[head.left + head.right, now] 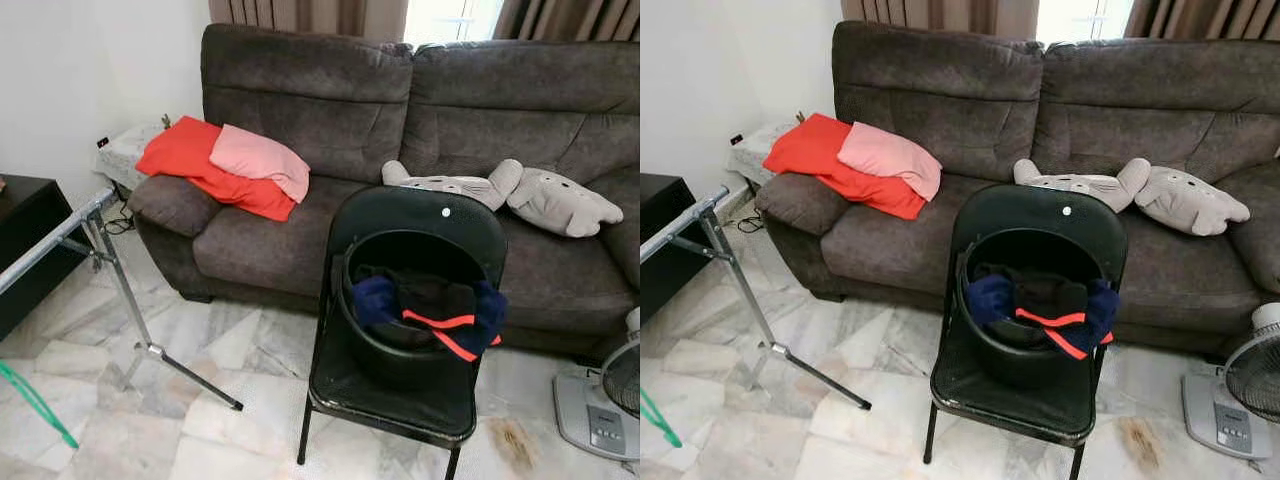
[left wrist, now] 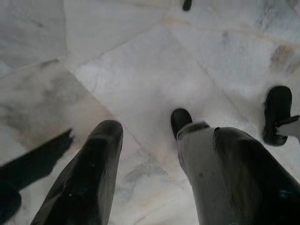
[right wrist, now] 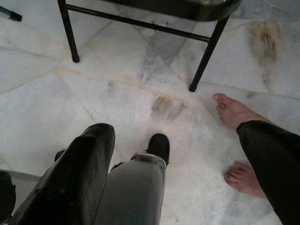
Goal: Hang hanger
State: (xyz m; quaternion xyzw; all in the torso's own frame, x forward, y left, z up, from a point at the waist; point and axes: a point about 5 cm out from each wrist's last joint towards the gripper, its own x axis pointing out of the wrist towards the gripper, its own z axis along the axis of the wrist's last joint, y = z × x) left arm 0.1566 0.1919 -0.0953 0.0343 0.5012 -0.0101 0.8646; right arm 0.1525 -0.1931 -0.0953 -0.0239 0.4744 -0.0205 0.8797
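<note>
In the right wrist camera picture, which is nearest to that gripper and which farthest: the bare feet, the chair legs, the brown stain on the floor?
From the right gripper, which hangs over the marble floor:
1. A person's bare feet, just beside one finger.
2. The brown stain, ahead on the tiles.
3. The chair legs, beyond the stain, under the black seat.

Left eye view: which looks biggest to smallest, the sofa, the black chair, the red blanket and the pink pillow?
1. sofa
2. black chair, though it stands nearer the camera
3. red blanket
4. pink pillow
</note>
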